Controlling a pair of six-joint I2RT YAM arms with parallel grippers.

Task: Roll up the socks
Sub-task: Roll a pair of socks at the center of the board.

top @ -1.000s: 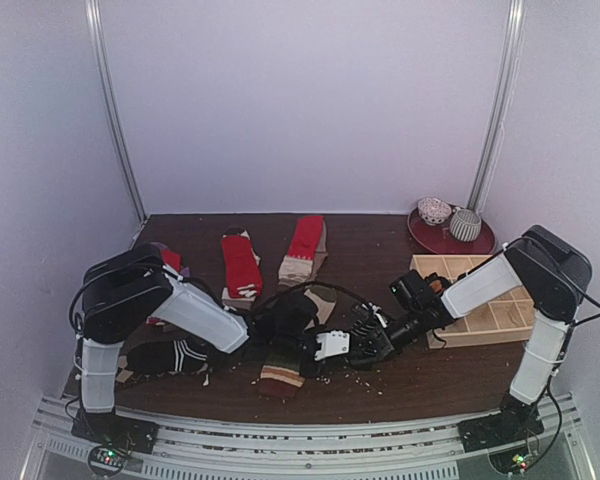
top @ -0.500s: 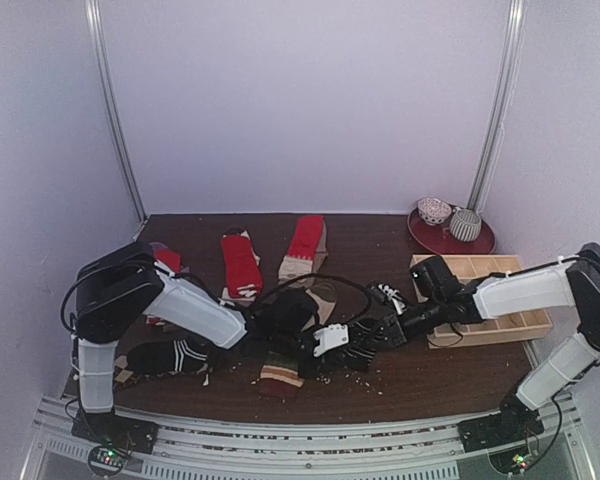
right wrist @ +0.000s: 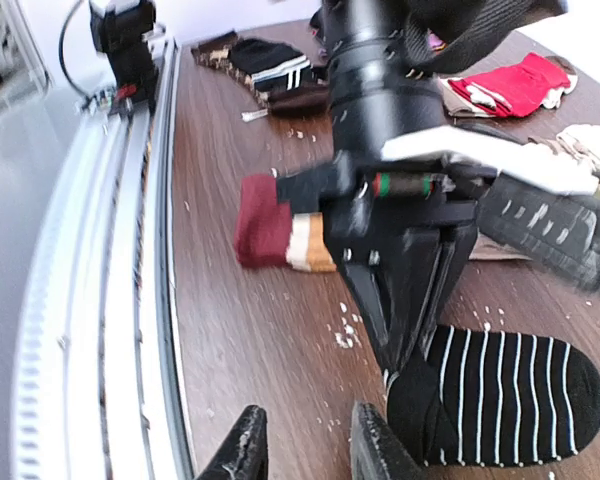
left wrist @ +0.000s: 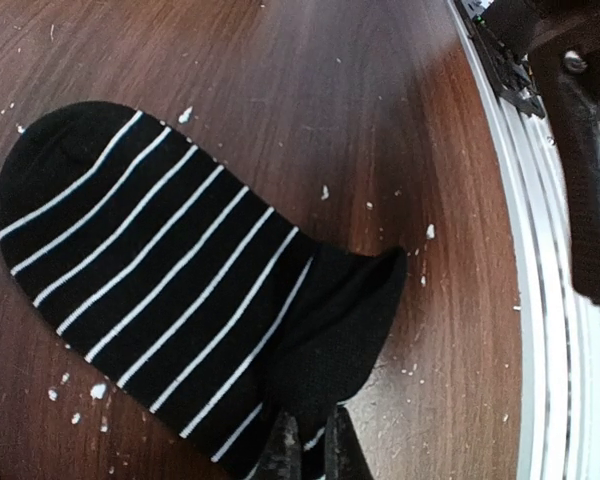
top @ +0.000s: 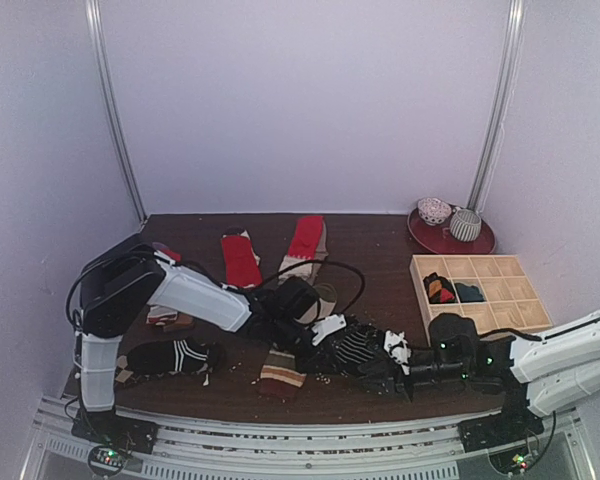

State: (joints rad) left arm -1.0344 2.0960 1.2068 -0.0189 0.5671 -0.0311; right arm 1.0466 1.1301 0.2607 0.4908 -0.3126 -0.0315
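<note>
Since the right arm (top: 570,350) lifted off the table, the right gripper (right wrist: 310,455) has opened partway, empty. The left gripper (left wrist: 308,438) has pinched shut on the black striped sock (left wrist: 180,290), flat at near centre. Roll looks barely begun.

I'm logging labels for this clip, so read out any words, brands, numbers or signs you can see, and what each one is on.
No text can be read in any view.
The striped sock, the banded sock and the tray carry only patterns or bare wood, with no lettering.
</note>
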